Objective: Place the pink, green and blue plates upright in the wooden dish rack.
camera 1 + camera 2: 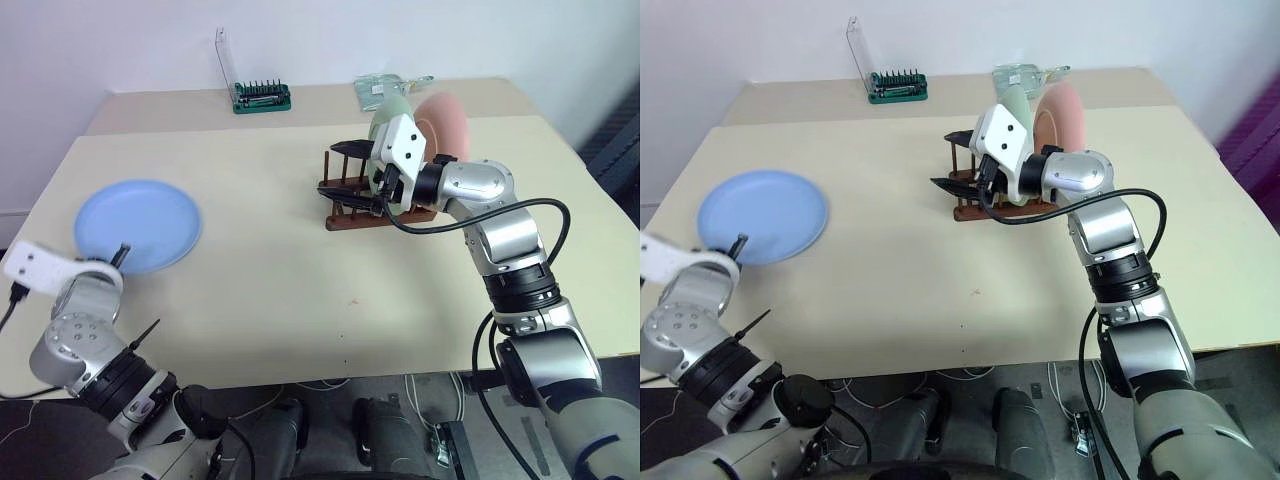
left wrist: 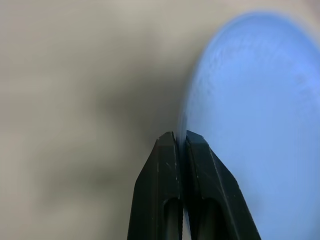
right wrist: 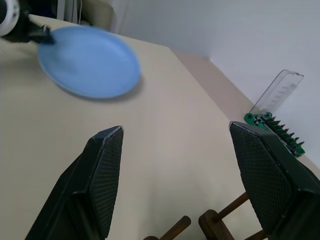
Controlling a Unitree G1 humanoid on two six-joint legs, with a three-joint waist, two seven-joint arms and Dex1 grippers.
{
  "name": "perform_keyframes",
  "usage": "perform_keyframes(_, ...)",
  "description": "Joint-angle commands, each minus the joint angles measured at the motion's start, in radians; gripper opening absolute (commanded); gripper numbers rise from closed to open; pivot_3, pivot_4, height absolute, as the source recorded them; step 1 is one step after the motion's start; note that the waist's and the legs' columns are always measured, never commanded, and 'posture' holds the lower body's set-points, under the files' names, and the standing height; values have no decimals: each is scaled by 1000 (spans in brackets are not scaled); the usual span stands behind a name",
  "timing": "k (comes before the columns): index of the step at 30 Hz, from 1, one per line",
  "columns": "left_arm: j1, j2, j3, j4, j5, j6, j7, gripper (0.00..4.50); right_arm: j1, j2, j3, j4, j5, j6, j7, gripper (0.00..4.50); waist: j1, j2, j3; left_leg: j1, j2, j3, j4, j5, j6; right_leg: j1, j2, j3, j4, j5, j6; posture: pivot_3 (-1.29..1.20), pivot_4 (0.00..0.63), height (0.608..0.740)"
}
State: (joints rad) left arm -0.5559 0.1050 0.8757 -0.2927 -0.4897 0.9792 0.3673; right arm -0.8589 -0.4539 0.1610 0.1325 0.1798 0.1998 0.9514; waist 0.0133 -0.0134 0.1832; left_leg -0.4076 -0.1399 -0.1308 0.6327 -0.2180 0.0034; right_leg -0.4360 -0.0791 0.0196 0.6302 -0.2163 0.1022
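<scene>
Blue is the colour left to deal with. In the head views the round light-blue plastic plate point(image 1: 138, 226) lies flat near the left edge of the beige table point(image 1: 300, 290), while the pale mint-green plate point(image 1: 1012, 112) and the salmon-pink plate point(image 1: 443, 125) already stand upright in the small dark-brown wooden dish rack point(image 1: 352, 205) — so I judge the third and last plate to be the step in hand. The left gripper point(image 1: 122, 255) sits at the near rim of the blue plate. The right gripper point(image 1: 952, 160) hangs beside the rack's free pegs, its two black fingers spread and holding nothing. A green screwdriver-bit holder point(image 1: 262, 96) stands well apart at the far edge.

The left wrist view shows the left gripper's fingers point(image 2: 165, 170) pressed tight together right at the blue rim; whether the rim is actually caught between them I cannot tell.

The right wrist view shows the right gripper's fingers point(image 3: 102, 175) wide apart over bare table, with rack pegs just below them and the blue plate far off, the left gripper at its edge.

Next, as I judge it, the plate must be lifted by its rim, tipped on edge and carried across to a free slot — a thin rim pinch could slip.
</scene>
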Motion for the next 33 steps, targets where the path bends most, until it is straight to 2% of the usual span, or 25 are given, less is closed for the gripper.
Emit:
perform_keyframes(1,-45,37,-215,-106,-2,-41,-79,0,-19,1,24,-43,-42,-92,4,4488,-1,0,0,0,0,0,0,0,0,0,0,0,0,0,0,0,150,740)
perform_keyframes(5,-120,6,-355,-137,2,-46,-69,0,-28,36,92,-21,-167,-260,-65,4488,-7,0,0,0,0,0,0,0,0,-1,0,0,0,0,0,0,150,740)
perform_keyframes(9,-169,0,-437,-149,-7,-33,-80,0,-64,42,167,79,-325,-432,-132,4488,-22,0,0,0,0,1,-2,2,0,-2,0,1,0,0,0,0,150,740)
perform_keyframes(13,-212,-7,-466,-143,-32,-8,-86,0,-102,58,218,180,-442,-556,-209,4488,-27,-1,0,0,0,1,-3,3,0,-2,1,1,0,0,0,0,150,740)
perform_keyframes(16,-228,-5,-481,-151,-53,15,-97,0,-143,65,244,275,-550,-637,-319,4488,-26,-1,0,0,0,1,-2,3,0,-2,1,2,0,0,0,0,150,740)
perform_keyframes(19,-233,-5,-482,-164,-80,46,-103,0,-169,76,246,337,-598,-671,-393,4488,-26,-1,0,0,0,1,-3,3,0,-3,1,2,1,0,0,0,150,740)
perform_keyframes(22,-221,3,-488,-181,-96,74,-110,0,-186,82,243,372,-631,-679,-447,3669,-26,-1,0,0,0,1,-2,3,0,-2,2,2,0,0,0,0,150,740)
perform_keyframes(29,-218,-7,-469,-184,-116,87,-103,0,-188,77,238,381,-649,-695,-481,212,-26,-1,0,0,0,1,-2,3,0,-2,2,2,1,0,0,0,150,740)
perform_keyframes(31,-222,-19,-458,-182,-132,75,-109,0,-187,75,238,379,-661,-701,-490,36,-26,-1,0,0,0,1,-3,3,0,-2,2,2,1,0,0,0,150,740)
perform_keyframes(33,-230,-42,-427,-181,-162,34,-115,646,-182,72,237,373,-671,-704,-497,0,-26,-1,0,0,0,1,-3,3,0,-2,2,2,1,0,0,0,150,740)
